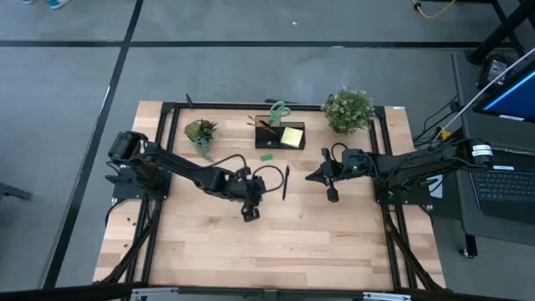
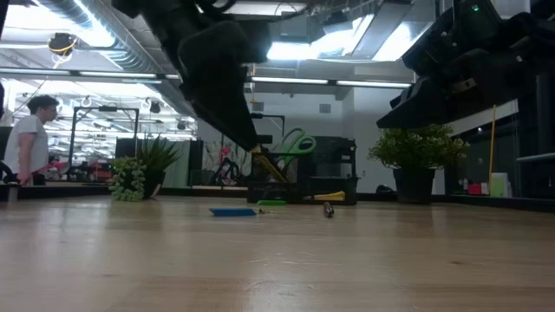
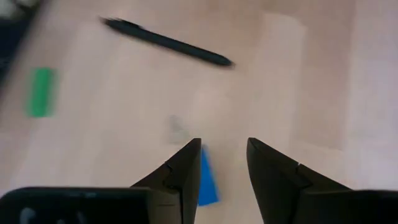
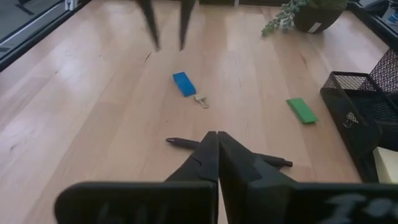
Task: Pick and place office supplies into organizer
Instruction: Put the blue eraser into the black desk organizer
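My left gripper (image 3: 224, 143) hangs open above a blue eraser (image 3: 205, 177), which lies flat on the table under the gap and touches neither finger; the right wrist view shows the same gripper (image 4: 168, 45) clear above that eraser (image 4: 183, 84). A black pen (image 1: 286, 181) and a green eraser (image 1: 266, 155) lie flat between the arms. The black organizer (image 1: 266, 138) at the far middle holds green-handled scissors (image 1: 279, 109) and a yellow sticky pad (image 1: 292, 136). My right gripper (image 4: 217, 134) is shut and empty, raised to the right of the pen (image 4: 180, 143).
Two potted plants stand at the far side, one on the left (image 1: 201, 132) and one on the right (image 1: 348, 109). A small clip (image 4: 201, 99) lies beside the blue eraser. Bare wood (image 1: 267, 251) stretches toward the near edge. A person (image 2: 30, 139) stands in the room behind.
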